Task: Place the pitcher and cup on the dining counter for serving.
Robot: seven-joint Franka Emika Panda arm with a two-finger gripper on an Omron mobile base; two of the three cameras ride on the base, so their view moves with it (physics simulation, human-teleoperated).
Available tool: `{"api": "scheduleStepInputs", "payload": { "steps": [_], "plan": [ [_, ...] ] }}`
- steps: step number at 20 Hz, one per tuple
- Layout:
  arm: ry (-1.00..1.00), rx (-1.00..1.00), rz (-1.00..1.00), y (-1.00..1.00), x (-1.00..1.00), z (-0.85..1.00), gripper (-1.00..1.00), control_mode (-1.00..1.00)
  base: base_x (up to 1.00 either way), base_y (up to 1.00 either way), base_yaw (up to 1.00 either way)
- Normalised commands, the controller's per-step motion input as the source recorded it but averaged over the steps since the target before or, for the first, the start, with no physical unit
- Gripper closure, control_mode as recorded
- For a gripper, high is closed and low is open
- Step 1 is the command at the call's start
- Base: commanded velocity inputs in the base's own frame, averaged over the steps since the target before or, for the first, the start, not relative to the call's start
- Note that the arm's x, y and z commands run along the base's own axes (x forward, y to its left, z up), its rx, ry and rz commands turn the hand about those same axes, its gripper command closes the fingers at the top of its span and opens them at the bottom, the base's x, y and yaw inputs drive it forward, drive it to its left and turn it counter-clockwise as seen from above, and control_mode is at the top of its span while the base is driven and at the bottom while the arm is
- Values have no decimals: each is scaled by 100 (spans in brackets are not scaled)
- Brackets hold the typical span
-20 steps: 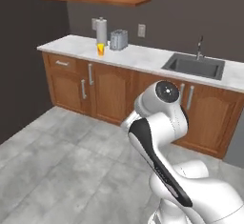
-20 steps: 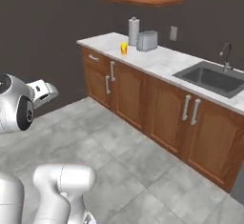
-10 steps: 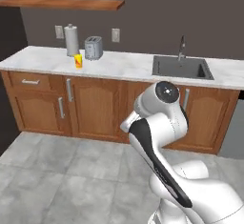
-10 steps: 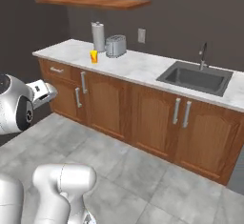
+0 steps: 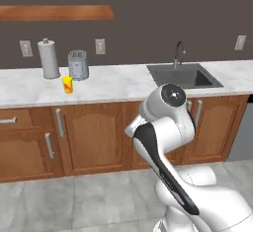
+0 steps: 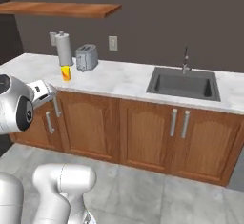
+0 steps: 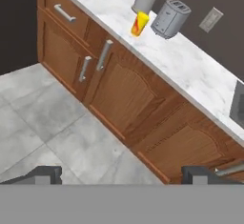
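The cup [image 5: 67,84] is a small yellow tumbler with a red-orange mark. It stands upright on the marble sink counter [image 5: 113,83], just in front of a tall grey cylinder. The right base view has the cup [image 6: 66,73] at the counter's left end. In the hand view the cup [image 7: 139,24] is far ahead at the top. My gripper [image 7: 124,175] is open with nothing between its fingertips [image 7: 47,174], held out over the floor well short of the cabinets. The pitcher and the dining counter are out of view.
A grey cylinder canister [image 5: 48,58] and a toaster [image 5: 77,64] stand behind the cup. A sink [image 5: 183,75] with a faucet lies to the right. A wooden shelf [image 5: 54,12] hangs above. Wood cabinet doors [image 7: 124,94] with handles face a grey tiled floor [image 7: 43,118].
The whole picture has shifted in both base views, so the base has moved. The sink counter now looks nearer and more square-on. The gripper has stayed open.
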Motion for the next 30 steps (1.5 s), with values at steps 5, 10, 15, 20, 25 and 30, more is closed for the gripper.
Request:
{"api": "scheduleStepInputs", "payload": {
  "steps": [5, 10, 15, 20, 25, 30],
  "plan": [
    [0, 0, 0, 0, 0, 0, -100, 100, 93, 100, -43],
    [0, 0, 0, 0, 0, 0, -100, 100, 62, 100, -32],
    [0, 0, 0, 0, 0, 0, -100, 100, 17, 75, -17],
    [0, 0, 0, 0, 0, 0, -100, 100, 2, 10, 0],
    [0, 0, 0, 0, 0, 0, -100, 100, 35, 11, 2],
    [0, 0, 0, 0, 0, 0, -100, 100, 58, 0, 5]
  ]
}}
